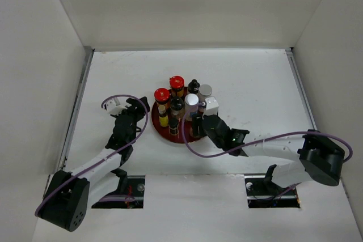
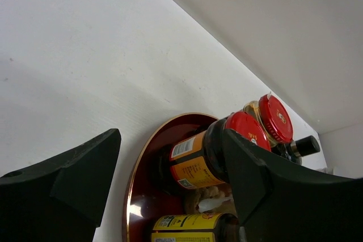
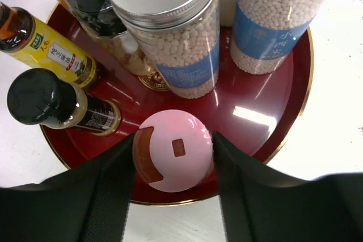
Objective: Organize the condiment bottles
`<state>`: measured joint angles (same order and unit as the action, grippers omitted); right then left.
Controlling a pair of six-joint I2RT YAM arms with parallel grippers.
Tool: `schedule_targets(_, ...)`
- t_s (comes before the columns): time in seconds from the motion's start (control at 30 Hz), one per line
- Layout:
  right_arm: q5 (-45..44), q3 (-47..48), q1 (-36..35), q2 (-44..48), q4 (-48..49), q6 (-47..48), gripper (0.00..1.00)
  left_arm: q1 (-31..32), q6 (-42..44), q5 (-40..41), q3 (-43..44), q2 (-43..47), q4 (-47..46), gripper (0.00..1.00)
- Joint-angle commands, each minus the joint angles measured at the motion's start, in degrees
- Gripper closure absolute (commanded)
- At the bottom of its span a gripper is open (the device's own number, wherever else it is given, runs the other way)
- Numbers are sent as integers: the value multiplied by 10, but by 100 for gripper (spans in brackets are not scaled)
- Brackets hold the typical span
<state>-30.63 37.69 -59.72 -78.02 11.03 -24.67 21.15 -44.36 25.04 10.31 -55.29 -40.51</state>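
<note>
While the condiment bottles stand bunched together on a round dark red plate with a gold rim, the right gripper is set around the nearest of them at the plate's near edge, a small bottle with a rounded pink top. Its two black fingers sit flush against either side of the pink top, but whether they press on it or merely flank it cannot be told.

Just behind the pink one stand two clear jars of white beads with silver lids and blue bands. To their left are a yellow-labelled bottle and a dark bottle with a black cap – both on the plate too. At the far left of the group are two red-capped jars, one with an orange label.

The left gripper is just beside the plate's left rim, its jaws spread wide and holding nothing – the red-capped jars lie ahead of its fingers. The plate rests near the middle of a white table.
</note>
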Motion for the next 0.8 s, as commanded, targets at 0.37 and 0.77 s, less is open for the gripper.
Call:
schedule_targets(0.37,-38,-59,51,176,180,50,11,4,8,53,79,91,106,16)
schedule_targets(0.77,-65,-132,199,248,145,-78,45,18,29,41,273,-41,332,16)
